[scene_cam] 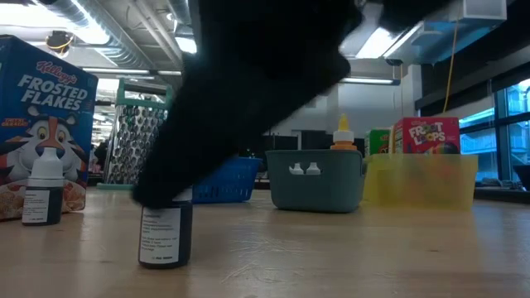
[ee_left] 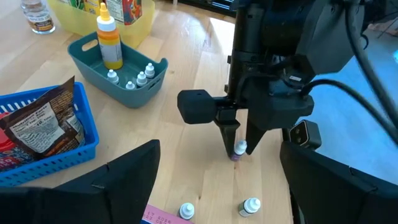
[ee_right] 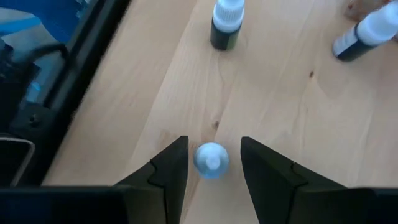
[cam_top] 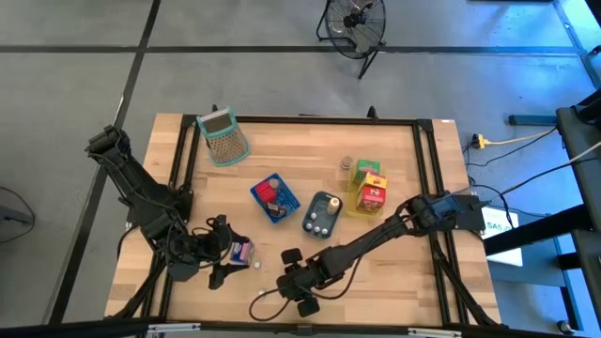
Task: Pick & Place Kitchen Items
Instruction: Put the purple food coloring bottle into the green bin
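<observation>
A small dark dropper bottle point(scene_cam: 166, 236) with a white cap point(ee_right: 211, 158) stands upright on the table near its front edge. My right gripper point(ee_right: 214, 138) comes down on it from above, one finger on each side of the cap. In the right wrist view a thin strip of table shows between the cap and each finger. Two more little bottles point(ee_right: 225, 25) point(ee_right: 367, 34) stand upright just beyond. My left gripper point(cam_top: 225, 251) hovers open at the near left, beside a blue cereal box, and holds nothing.
A teal tray point(cam_top: 322, 214) with several small bottles and a squeeze bottle sits mid-table. A blue basket point(cam_top: 274, 197) of packets is to its left and a yellow tray point(cam_top: 368, 185) of boxes to its right. A grater point(cam_top: 223, 136) stands at the far left. A cereal box point(scene_cam: 41, 124) stands near the left gripper.
</observation>
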Available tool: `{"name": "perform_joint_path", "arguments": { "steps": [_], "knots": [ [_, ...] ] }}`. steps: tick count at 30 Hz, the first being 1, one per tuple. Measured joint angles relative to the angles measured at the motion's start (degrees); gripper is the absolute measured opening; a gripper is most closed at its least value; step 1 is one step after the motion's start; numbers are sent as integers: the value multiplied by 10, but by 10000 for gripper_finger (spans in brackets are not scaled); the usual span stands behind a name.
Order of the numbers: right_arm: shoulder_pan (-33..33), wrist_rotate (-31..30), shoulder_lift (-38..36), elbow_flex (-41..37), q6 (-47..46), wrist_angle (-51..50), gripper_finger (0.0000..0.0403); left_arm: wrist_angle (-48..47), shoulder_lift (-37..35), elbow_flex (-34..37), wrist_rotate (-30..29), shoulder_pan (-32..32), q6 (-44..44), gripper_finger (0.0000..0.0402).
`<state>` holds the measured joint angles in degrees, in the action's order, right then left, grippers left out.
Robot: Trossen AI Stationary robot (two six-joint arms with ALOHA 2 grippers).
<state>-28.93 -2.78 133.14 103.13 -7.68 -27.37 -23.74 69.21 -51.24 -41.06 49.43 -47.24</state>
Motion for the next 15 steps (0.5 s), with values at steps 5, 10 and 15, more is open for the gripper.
{"name": "perform_joint_path", "arguments": {
  "steps": [5,10,15],
  "knots": [
    [0,0,1,0,0,2,149,0,0,0,0,0,0,329],
    [0,8,1,0,0,5,137,0,0,0,0,0,0,329],
    [0,15,1,0,-5,4,102,0,0,0,0,0,0,329]
  ]
}}
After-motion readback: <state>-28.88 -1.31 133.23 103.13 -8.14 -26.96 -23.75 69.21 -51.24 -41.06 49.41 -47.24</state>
